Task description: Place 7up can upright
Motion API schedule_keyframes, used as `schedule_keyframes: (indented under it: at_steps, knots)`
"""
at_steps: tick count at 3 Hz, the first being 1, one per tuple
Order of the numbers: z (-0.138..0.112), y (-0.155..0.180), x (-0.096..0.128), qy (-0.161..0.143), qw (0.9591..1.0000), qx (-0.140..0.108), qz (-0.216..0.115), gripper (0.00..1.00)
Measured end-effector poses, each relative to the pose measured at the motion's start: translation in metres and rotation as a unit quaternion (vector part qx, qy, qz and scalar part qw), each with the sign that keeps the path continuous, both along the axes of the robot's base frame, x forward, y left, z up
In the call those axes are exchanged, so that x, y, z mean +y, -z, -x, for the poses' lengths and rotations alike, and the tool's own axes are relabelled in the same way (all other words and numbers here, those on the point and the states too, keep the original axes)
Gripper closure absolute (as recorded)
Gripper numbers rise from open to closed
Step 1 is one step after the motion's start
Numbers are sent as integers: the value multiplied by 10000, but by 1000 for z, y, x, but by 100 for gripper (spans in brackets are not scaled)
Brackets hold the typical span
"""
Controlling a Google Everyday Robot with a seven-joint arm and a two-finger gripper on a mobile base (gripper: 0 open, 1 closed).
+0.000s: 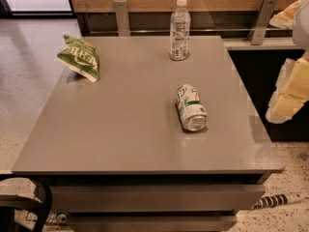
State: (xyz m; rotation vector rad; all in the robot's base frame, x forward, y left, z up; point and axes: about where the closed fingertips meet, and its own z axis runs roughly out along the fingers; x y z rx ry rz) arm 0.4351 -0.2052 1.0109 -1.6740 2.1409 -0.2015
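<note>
The can (191, 108) lies on its side on the grey table (116, 129), right of the middle, one shiny end facing the near edge. The gripper (289, 93) hangs off the table's right edge, well apart from the can; it is open. A bottle (179, 29) stands upright at the back, a green bag (79, 57) far left.

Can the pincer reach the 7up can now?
Probably yes: the pincer hangs beyond the right edge of the table, and the 7up can lies on its side with nothing between; the bottle and snack bag sit farther back.
</note>
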Motion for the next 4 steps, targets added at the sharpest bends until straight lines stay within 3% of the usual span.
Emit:
schedule_keyframes:
  at_steps: [1,2,3,4]
  knots:
    - [0,0,0,0,10000,-1,0,0]
    - [-11,-4,-1,296,9995,54,-133,0]
    - [-44,-4,6,876,9946,338,-451,0]
    - [-74,11,31,1427,9836,667,-883,0]
